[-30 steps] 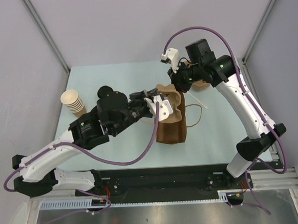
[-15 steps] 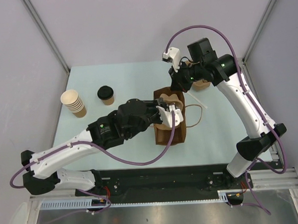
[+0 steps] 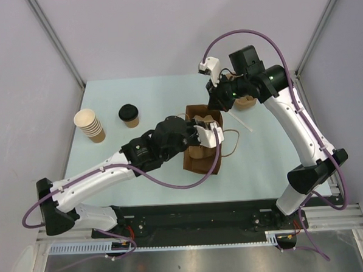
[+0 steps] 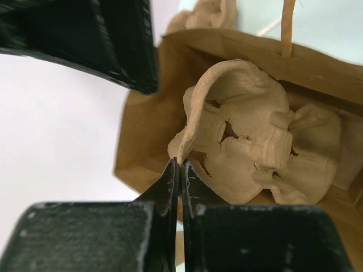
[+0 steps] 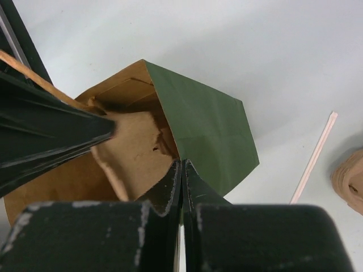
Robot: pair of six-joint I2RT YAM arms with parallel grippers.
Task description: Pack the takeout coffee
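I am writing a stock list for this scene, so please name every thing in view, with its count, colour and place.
table: one, pale blue-green, under everything
coffee cup: one, brown with black lid, far left part of the table
stack of cups: one stack, pale, left of the coffee cup
paper bag: one, brown, middle of the table, top open
cup tray: one, brown pulp, inside the paper bag
second tray: one, brown pulp, beyond the bag, partly hidden
straw: one, pale, lying right of the bag
left pincer: one, black, shut on the cup tray's edge
right pincer: one, black, shut on the paper bag's rim
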